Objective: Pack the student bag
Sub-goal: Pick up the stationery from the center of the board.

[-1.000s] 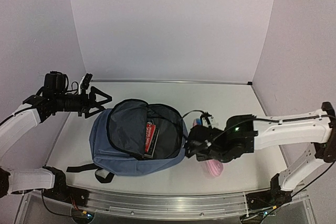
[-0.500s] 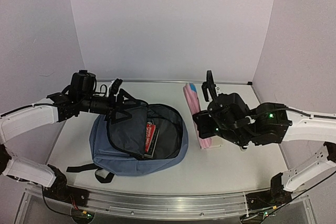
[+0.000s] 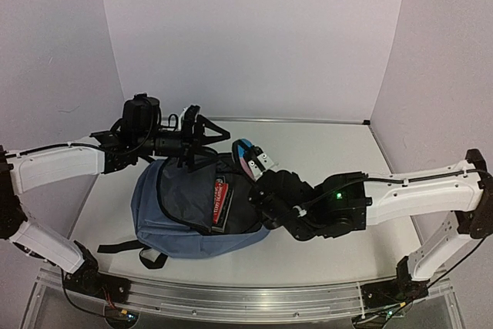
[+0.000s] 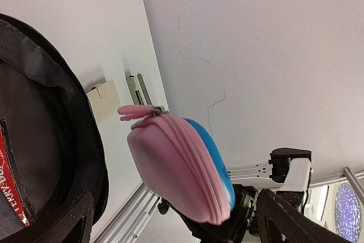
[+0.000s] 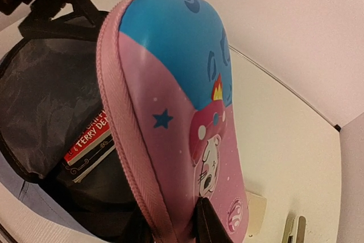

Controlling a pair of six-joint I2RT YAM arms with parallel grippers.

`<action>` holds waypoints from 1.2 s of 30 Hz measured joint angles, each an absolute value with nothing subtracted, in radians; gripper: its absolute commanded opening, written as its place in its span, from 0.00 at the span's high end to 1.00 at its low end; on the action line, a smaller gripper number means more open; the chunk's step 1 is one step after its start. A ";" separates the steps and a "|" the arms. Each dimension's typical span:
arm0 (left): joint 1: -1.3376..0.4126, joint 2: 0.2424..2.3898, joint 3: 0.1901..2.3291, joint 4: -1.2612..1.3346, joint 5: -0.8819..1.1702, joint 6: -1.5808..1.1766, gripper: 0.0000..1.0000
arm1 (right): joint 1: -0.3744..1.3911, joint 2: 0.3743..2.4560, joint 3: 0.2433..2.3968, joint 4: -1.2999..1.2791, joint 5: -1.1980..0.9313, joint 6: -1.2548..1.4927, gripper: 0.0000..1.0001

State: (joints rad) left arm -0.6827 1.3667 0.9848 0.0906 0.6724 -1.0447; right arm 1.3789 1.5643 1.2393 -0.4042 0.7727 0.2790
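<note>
The right gripper [image 3: 260,166] pinches a pink pencil case [image 5: 170,101] upright. The open student bag [image 3: 181,229] lies on the counter [image 3: 347,152] just below it. The left gripper [image 3: 206,135] hovers spread over the bag's far rim.

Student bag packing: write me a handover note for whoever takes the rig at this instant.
Left gripper: jaws open, empty, above the far rim of the slate-blue fabric backpack.
Right gripper: shut on the pink-and-blue zipped pencil case, held on end above the open backpack's right rim.
Done: red-spined book lies inside.
Left: lower the case in, release; zip not closed.
</note>
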 measured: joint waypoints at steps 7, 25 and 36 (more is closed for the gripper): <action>-0.685 1.474 1.013 0.083 0.678 -1.060 0.01 | 1.407 1.646 1.299 -0.403 0.817 0.228 1.00; -0.725 1.531 1.071 0.008 0.739 -1.086 0.92 | 1.412 1.738 1.324 -0.419 0.892 0.095 0.96; -0.724 1.489 1.001 0.077 0.684 -1.095 1.00 | 1.414 1.729 1.328 -0.405 0.908 0.160 0.16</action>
State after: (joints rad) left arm -0.7243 1.4887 1.0014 0.0774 0.6837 -1.0945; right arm 1.4139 1.7286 1.3284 -0.4045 0.9081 0.1605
